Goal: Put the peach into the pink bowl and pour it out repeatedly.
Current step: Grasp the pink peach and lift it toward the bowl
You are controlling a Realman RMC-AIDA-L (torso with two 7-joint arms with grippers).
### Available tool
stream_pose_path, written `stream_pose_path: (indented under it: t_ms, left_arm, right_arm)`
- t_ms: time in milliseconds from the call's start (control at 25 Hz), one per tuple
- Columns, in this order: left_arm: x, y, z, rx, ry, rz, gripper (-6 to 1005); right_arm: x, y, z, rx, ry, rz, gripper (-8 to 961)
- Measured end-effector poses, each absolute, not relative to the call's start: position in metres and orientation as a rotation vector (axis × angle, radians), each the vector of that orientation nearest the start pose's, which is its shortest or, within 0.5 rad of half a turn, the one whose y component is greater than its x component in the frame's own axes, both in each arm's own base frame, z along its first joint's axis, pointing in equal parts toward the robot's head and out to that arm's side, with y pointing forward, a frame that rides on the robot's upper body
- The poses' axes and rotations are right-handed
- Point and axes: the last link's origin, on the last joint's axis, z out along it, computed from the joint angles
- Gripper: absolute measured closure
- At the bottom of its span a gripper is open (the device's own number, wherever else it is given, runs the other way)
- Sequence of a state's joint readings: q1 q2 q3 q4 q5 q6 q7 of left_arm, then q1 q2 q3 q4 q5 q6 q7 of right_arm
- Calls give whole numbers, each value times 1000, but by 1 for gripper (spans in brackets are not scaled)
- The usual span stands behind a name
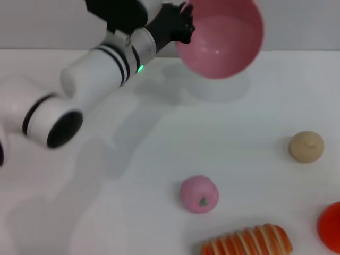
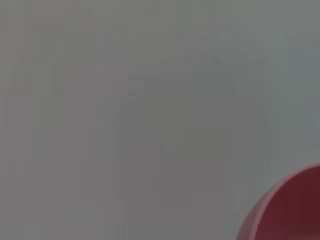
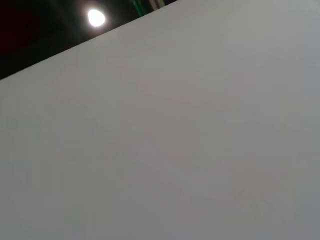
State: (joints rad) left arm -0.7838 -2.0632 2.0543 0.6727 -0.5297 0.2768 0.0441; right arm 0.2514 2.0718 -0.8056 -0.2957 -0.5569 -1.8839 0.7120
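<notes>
My left gripper [image 1: 183, 21] is shut on the rim of the pink bowl [image 1: 223, 40] and holds it high above the far part of the table, tipped so its empty inside faces me. Part of the bowl's rim shows in the left wrist view [image 2: 290, 210]. The peach [image 1: 199, 194], small and matte pink with a green leaf mark, lies on the white table near the front, well below and apart from the bowl. My right gripper is not in view.
A beige ball [image 1: 306, 146] lies at the right. A red round object [image 1: 330, 226] is at the front right edge. An orange-and-white striped toy [image 1: 247, 242] lies at the front, just below the peach. The white table [image 1: 133, 175] spreads to the left.
</notes>
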Motion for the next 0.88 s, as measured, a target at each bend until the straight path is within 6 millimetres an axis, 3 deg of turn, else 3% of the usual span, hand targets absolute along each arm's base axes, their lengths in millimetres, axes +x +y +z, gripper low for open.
stream_pose_path:
  t_ms: [400,640,880]
  left_arm:
    - [-124,473,-73,-2131,-580,-266,952]
    - [-129,480,-59,-2109,-669,-214,952]
    - [-133,481,-53,-2127,-722,-178,952]
  right_arm:
    - [281,261,105,-1589,151,1575,412]
    - [247,270,104,-1959,123,1620,412]
    - [211,284,97,-2387,137,1458,412]
